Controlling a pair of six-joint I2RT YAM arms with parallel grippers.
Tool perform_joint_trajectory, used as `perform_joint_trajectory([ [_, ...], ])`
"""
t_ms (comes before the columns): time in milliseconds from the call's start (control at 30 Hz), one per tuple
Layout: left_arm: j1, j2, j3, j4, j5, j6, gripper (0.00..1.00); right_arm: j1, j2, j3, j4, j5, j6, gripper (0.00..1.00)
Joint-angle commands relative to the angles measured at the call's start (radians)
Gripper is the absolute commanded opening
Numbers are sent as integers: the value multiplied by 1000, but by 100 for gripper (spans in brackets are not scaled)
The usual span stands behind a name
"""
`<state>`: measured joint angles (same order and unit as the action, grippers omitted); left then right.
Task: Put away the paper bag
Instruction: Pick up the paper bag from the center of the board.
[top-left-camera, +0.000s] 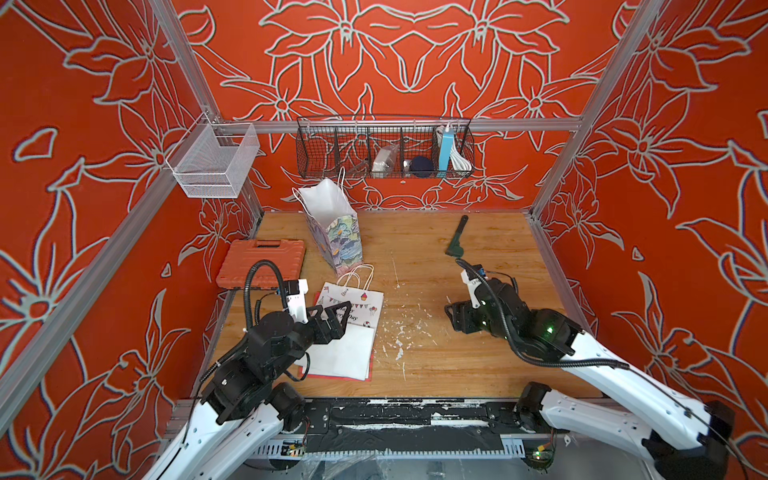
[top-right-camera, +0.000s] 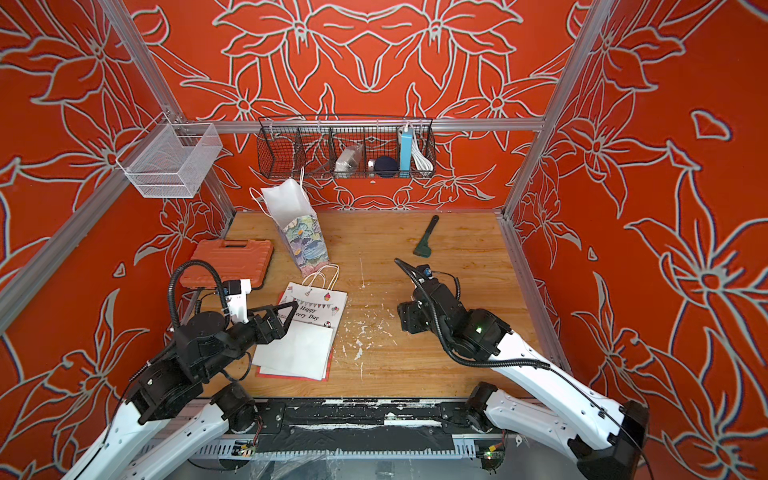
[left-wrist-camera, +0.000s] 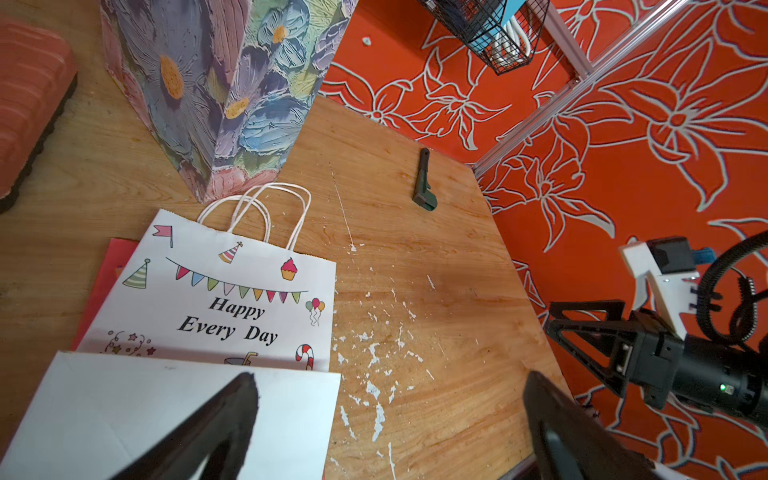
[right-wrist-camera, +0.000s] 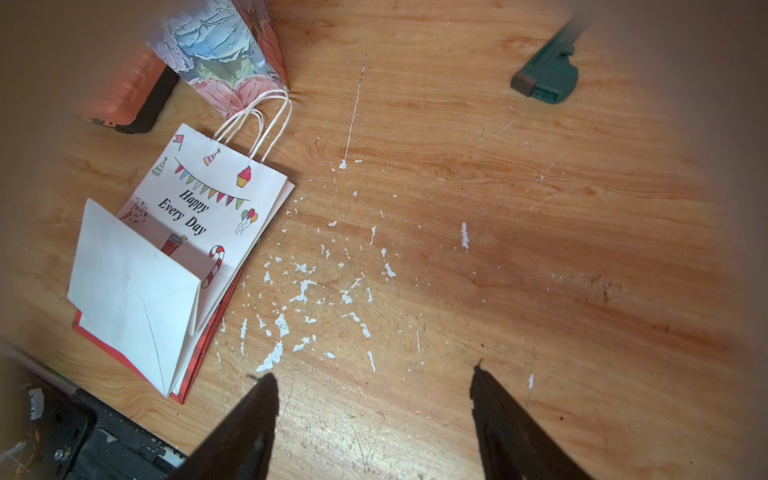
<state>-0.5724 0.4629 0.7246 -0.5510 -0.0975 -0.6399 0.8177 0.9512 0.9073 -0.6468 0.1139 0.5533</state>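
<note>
Paper bag (top-left-camera: 353, 307) flat on surface (top-left-camera: 457, 353), atop red bag (left-wrist-camera: 104, 282), handles toward upright floral bag (top-left-camera: 336, 232). Left hand (top-left-camera: 338, 318) wide open over folded base, gripping nothing. Right hand (right-wrist-camera: 372, 374) open, well apart. Best: pinch top bag only, lift clear. Wire basket (top-left-camera: 316, 145): charger (top-left-camera: 384, 160), blue box (top-left-camera: 445, 149), cable (top-left-camera: 459, 158). Mesh basket (top-left-camera: 212, 166) looks empty.

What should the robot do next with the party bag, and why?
Probably lower the left end effector and pinch the folded white bottom of the flat paper bag. It is open well above that flap and holds nothing.
</note>
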Motion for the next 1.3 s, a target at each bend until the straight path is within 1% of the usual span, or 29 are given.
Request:
perform_joint_trajectory([
  [0,33,82,47,44,-34,59,99,-31,64,51,102,-154,-79,75],
  [100,123,182,118,40,10,95,99,-44,148,91,142,-194,-112,75],
  [200,271,280,200,35,93,99,99,-55,229,147,176,-224,-141,75],
  [267,348,342,254,52,130,128,99,-58,272,180,191,-219,-159,75],
  [333,397,412,319,52,162,167,99,-59,294,183,212,-214,-162,75],
  [400,439,499,413,12,173,178,99,-59,302,177,231,-214,-158,75],
  [433,456,567,473,-22,166,178,99,-60,302,172,240,-214,-159,75],
  [533,471,737,673,-161,113,183,99,-60,290,153,257,-206,-163,75],
  [633,471,890,853,-287,85,190,99,-61,259,130,262,-195,-172,76],
  [733,471,1001,969,-346,29,182,99,-60,217,99,269,-179,-173,76],
  [900,470,1101,1046,-361,-27,148,99,-60,152,52,276,-156,-192,76],
  [1033,471,1148,1060,-353,-85,143,98,-62,133,43,281,-155,-197,76],
  [1067,470,1165,1069,-353,-94,148,96,-62,133,44,279,-160,-197,76],
  [1167,471,1226,1130,-376,-126,150,87,-62,129,56,256,-172,-204,76],
  [1233,470,1259,1167,-383,-153,154,85,-62,122,57,241,-176,-211,76],
  [1267,471,1270,1180,-383,-168,158,81,-62,117,55,238,-177,-213,76],
])
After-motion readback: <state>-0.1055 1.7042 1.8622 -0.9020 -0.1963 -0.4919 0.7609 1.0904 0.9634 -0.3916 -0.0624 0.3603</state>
